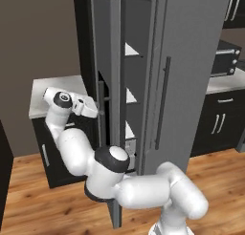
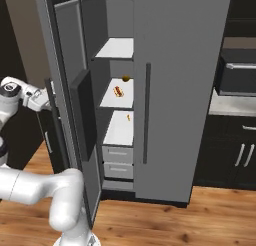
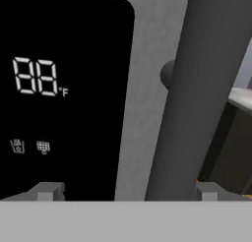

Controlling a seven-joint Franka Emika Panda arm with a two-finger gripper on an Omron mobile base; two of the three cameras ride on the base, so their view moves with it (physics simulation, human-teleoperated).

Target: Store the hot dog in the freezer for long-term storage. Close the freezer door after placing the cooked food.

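The hot dog (image 2: pixel 118 91), a small tan bun with a red-brown sausage, lies on the middle white shelf of the freezer (image 2: pixel 116 50). The freezer door (image 2: pixel 70 65) (image 1: pixel 107 62) stands swung wide open. My gripper (image 1: pixel 95 111) (image 2: pixel 49 98) is at the door's outer face, at about mid height. In the hand view my gripper (image 3: pixel 128 191) is open, its fingertips (image 3: pixel 47 191) set wide apart. Close ahead are the black dispenser panel (image 3: pixel 64 88) and the dark bar handle (image 3: pixel 206 88), which runs up between the fingertips. Nothing is held.
A small dark round item (image 2: pixel 126 78) sits behind the hot dog, and a tiny orange item (image 2: pixel 128 117) lies on the shelf below. Pale grey drawers (image 2: pixel 118 160) are at the bottom. The plain fridge door (image 1: pixel 191 62) is shut. A counter (image 1: pixel 52 93) lies left; a black toaster oven (image 2: pixel 239 72) stands right.
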